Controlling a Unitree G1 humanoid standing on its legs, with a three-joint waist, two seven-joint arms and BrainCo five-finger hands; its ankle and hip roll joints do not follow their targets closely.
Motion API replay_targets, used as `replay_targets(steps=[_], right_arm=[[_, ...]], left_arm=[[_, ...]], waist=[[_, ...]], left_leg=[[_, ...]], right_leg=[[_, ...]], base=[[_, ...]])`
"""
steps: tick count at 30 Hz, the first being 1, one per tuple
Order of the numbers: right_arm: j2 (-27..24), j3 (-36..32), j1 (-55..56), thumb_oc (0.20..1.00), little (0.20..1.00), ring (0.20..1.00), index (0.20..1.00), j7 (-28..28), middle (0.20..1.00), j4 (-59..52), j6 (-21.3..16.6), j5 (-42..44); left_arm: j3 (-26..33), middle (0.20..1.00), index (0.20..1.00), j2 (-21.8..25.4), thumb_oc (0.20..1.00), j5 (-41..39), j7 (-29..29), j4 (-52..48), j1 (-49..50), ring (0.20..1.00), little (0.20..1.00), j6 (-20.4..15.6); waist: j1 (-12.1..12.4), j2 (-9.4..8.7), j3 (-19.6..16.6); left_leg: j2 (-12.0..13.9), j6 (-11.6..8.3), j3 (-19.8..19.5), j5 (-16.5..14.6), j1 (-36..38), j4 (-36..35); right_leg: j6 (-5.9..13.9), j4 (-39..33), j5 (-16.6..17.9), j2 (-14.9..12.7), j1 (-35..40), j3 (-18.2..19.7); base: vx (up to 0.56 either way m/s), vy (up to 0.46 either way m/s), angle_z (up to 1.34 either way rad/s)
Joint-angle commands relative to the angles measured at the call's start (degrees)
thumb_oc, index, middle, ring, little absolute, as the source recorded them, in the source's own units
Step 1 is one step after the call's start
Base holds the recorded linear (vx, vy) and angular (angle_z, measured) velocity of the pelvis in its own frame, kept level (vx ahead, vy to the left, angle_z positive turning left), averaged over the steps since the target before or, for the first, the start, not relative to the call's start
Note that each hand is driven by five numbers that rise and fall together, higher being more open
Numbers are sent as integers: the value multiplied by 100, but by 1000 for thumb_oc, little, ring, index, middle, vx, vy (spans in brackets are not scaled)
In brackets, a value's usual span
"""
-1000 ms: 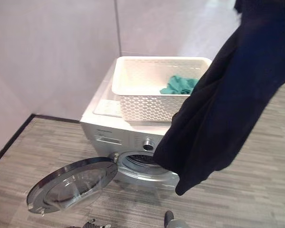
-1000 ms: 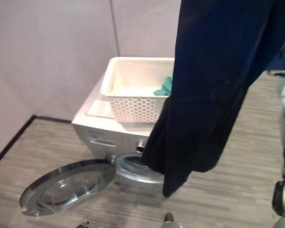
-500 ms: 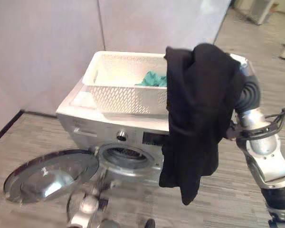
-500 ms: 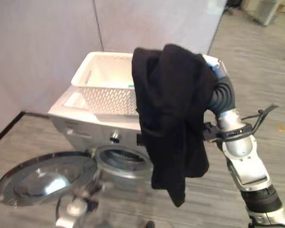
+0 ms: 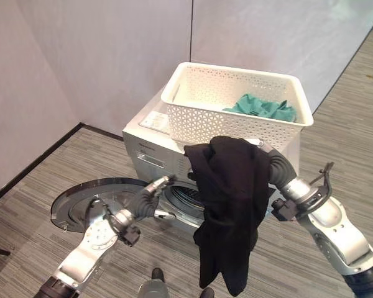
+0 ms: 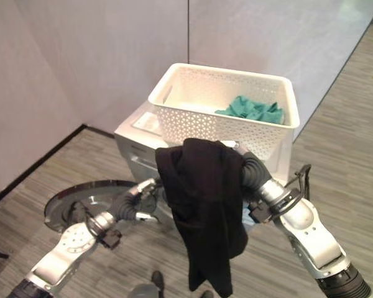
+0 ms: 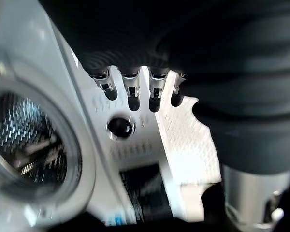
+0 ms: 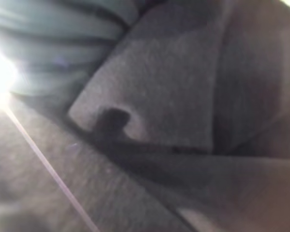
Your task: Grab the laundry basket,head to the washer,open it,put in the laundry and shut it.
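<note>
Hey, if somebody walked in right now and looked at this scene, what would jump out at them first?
Probably the black garment draped over the robot's right hand and hanging in front of the washer, hiding that hand. Next, the white laundry basket on top of the washer, with a teal cloth still inside. Then the round washer door swung wide open low beside the drum, with the left hand reaching toward the opening.

Pale grey wall panels (image 5: 112, 62) meet at a vertical seam far behind, forming a corner on the left. A dark skirting strip (image 5: 34, 162) runs along the left wall's foot. Grey striped flooring (image 5: 43, 186) stretches near and off to the right.
</note>
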Motion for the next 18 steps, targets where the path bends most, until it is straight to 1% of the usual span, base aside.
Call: replay_targets(steps=[1,4,5,10,11,12,13,14,15,16,17,18], right_arm=[[146,-60,-458,200,200,200,200,-188,200,-317,-173,389],[383,33,-525,200,200,200,200,-330,200,-314,-150,382],[490,40,-546,200,200,200,200,-402,200,-323,-152,340],[765,105,-685,200,200,200,200,-687,200,-280,-146,90],[762,103,-686,200,200,200,200,-691,200,-279,-146,86],[811,90,-720,200,200,200,200,-794,200,-200,-125,12],[820,69,-715,200,200,200,200,-845,200,-164,-121,-34],[818,71,-714,200,200,200,200,-846,200,-163,-120,-34],[818,18,-679,200,200,200,200,-909,200,-85,-111,-147],[822,-3,-655,200,200,200,200,-938,200,-56,-102,-202],[822,0,-654,200,200,200,200,-938,200,-55,-101,-203],[800,-94,-584,200,200,200,200,-949,200,7,-50,-292]], left_arm=[[-336,1000,1000,53,1000,-363,-166,-63,-475,1000,1000,-19],[-909,1000,1000,-229,1000,-611,-226,233,-872,1000,1000,231],[-1089,1000,1000,-336,1000,-636,-209,324,-1028,1000,1000,251],[-1515,1000,1000,-868,1000,-856,-14,668,-1368,1000,1000,292],[-1523,1000,1000,-880,1000,-856,-11,683,-1381,1000,1000,286],[-1607,1000,1000,-1000,1000,-928,28,726,-1441,1000,1000,294],[-1619,1000,1000,-999,1000,-966,45,652,-1432,1000,1000,293],[-1619,1000,1000,-1000,1000,-969,47,650,-1431,1000,1000,298],[-1565,1000,1000,-937,1000,-985,83,432,-1359,1000,1000,251],[-1539,1000,1000,-896,1000,-985,72,334,-1315,1000,1000,244],[-1536,1000,1000,-893,1000,-987,74,327,-1310,1000,1000,250],[-1457,1000,1000,-739,1000,-978,-12,45,-1185,1000,1000,308]], waist=[[-28,-130,-376],[-93,-106,-337],[-107,-102,-315],[-210,-87,-231],[-205,-84,-229],[-215,-43,-178],[-218,-33,-166],[-226,-56,-188],[-210,-51,-148],[-187,-24,-107],[-197,-47,-129],[-167,-32,-84]], left_leg=[[113,-246,-35,467,-521,-46],[95,-230,-6,441,-508,-62],[87,-223,5,435,-504,-69],[83,-208,51,427,-485,-110],[82,-208,51,428,-484,-113],[105,-133,158,518,-517,-113],[106,-132,162,517,-519,-117],[81,-198,70,431,-479,-138],[79,-195,64,426,-497,-124],[102,-127,151,508,-540,-98],[76,-192,56,421,-500,-118],[73,-191,43,425,-512,-113]], right_leg=[[364,-101,-876,-196,755,313],[370,-86,-877,-221,732,324],[372,-80,-873,-231,721,333],[370,-43,-874,-258,658,378],[370,-42,-875,-258,657,378],[364,-34,-794,-256,599,282],[360,-35,-794,-258,594,284],[364,-44,-866,-259,630,381],[355,-28,-871,-260,611,366],[346,-9,-799,-260,570,263],[350,-18,-871,-261,606,361],[343,8,-882,-261,582,332]], base=[[37,30,5],[13,9,2],[0,0,0],[0,0,0],[-52,30,-1],[-54,26,-1],[0,0,0],[64,-32,0],[0,0,0],[0,0,0],[0,0,0],[0,0,0]])
